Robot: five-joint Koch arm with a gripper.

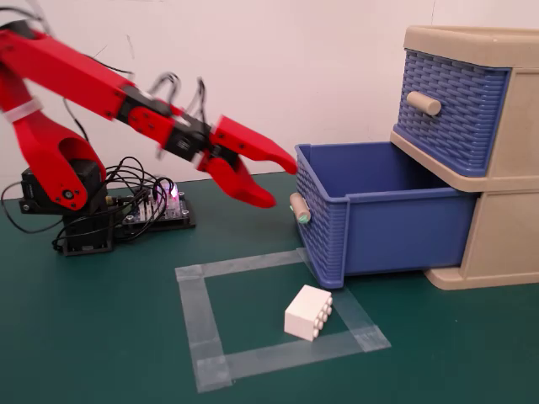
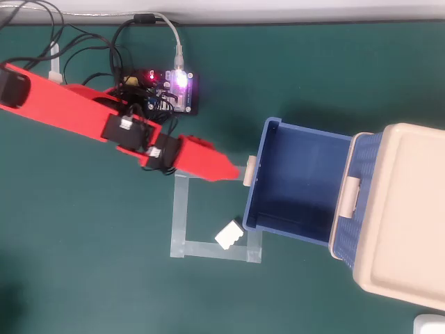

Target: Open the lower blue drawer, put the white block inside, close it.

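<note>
Nearest the fixed camera, on the green tabletop (image 1: 101,337), the white block (image 1: 308,312) is seen lying inside a square marked out in pale tape (image 1: 190,311), its studded face turned toward the right of that view. From overhead, the block (image 2: 229,234) is shown near the square's right-hand strip, close to the drawer's front corner but not touching it.

Just beyond, the lower blue drawer (image 1: 387,231) is pulled well out of the beige cabinet (image 1: 505,244), its interior exposed and seen bare from above (image 2: 299,184). Its beige handle with teal-green ends (image 1: 298,208) is carried on the front panel, facing the arm.

To the left of the handle in the fixed view, the red gripper (image 1: 282,183) is held above the table, its two jaws spread apart with nothing between them; both jaws are angled downward to the right, one above the other. In the overhead view the gripper's tip (image 2: 233,172) is shown just beside the handle (image 2: 248,170), a narrow gap being visible between them.

Farther back, the arm's base (image 1: 80,223) and a lit circuit board (image 2: 174,87) with tangled cables are seen against the white wall, and the upper blue drawer (image 1: 450,105) is shown closed.
</note>
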